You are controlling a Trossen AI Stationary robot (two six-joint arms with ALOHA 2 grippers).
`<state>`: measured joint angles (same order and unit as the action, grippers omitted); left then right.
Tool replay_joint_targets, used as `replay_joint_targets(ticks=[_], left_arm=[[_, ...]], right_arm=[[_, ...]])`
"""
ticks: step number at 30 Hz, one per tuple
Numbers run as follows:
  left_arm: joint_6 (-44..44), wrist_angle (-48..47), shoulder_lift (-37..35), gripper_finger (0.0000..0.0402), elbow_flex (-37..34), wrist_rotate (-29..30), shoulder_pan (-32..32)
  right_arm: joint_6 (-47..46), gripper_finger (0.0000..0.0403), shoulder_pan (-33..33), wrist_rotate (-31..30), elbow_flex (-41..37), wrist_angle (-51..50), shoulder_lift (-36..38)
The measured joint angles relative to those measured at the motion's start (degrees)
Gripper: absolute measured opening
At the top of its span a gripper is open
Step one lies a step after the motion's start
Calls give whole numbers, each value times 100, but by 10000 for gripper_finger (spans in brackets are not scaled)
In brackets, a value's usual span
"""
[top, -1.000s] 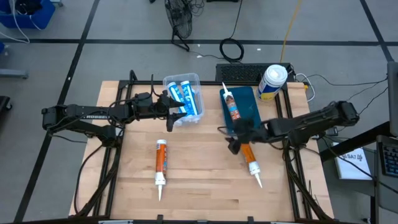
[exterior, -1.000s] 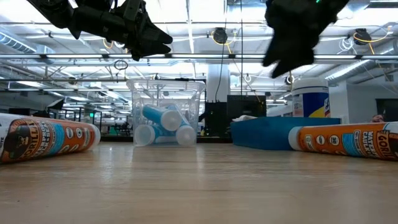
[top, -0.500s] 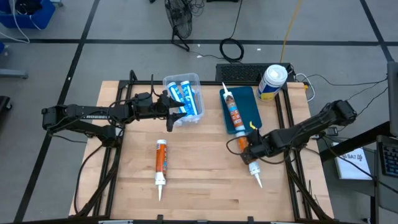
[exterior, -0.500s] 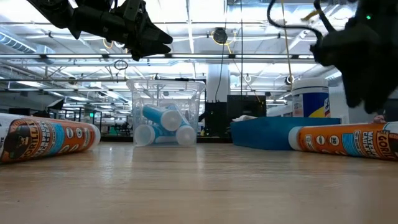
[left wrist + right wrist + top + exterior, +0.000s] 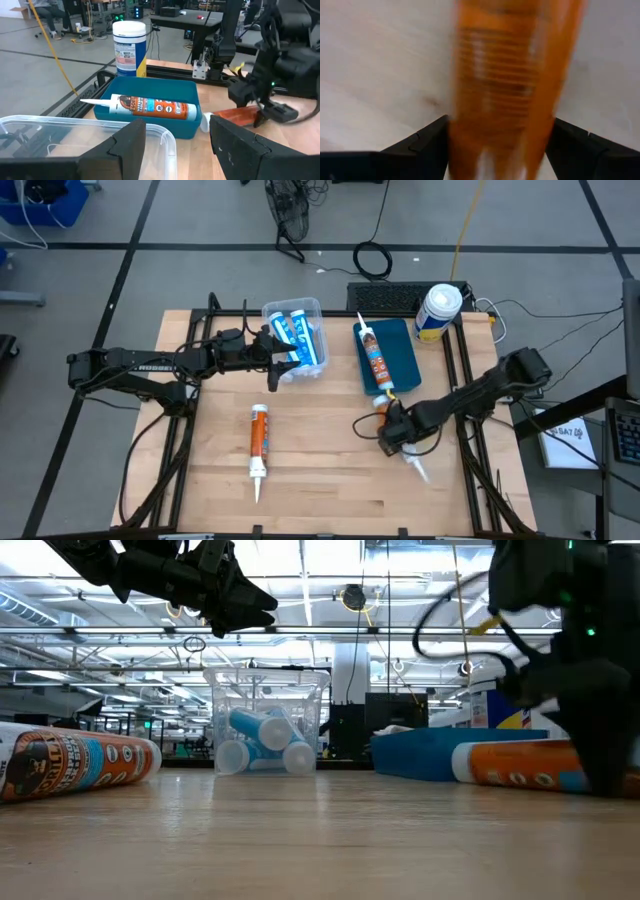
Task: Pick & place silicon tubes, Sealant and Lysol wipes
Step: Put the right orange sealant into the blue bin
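While set low over the orange sealant tube [image 5: 510,75] on the desk [image 5: 320,480], right end effector [image 5: 390,435] spread wide astride it, likely for pickup (left end effector [image 5: 272,352] wide too, parked by 1 clear bin [image 5: 290,304]).

We see a wooden table [image 5: 320,480], black keyboard [image 5: 385,297] just behind it, coiled cable [image 5: 372,260] farther back, blue crate [image 5: 45,200] far beyond its left corner.

A fat round Lysol wipes canister [image 5: 438,311] with white domed lid stands upright at the far right tabletop [image 5: 320,480] edge. Orange sealant tubes lie flat: one [image 5: 376,360] in the blue tray [image 5: 405,350], two [image 5: 259,438] loose.
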<state>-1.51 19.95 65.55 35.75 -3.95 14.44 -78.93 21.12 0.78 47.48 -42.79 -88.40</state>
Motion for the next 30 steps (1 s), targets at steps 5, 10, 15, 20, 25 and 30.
replay_joint_targets(ticks=[5,10,15,20,25,30], left_arm=[[-1,0,1,219,0,-2,0],[-1,-9,-1,219,-2,-1,-1],[0,-5,-1,219,-2,-2,0],[-1,-2,-1,218,-2,-2,0],[-1,2,-1,219,-2,0,-2],[-1,2,-1,219,0,-2,-2]], right_arm=[[181,269,17,428,23,-87,-556],[290,269,37,567,14,13,-672],[493,269,53,265,13,283,-542],[623,269,139,-536,9,518,-497],[636,269,203,-757,7,573,-499],[774,269,201,-741,2,580,-499]])
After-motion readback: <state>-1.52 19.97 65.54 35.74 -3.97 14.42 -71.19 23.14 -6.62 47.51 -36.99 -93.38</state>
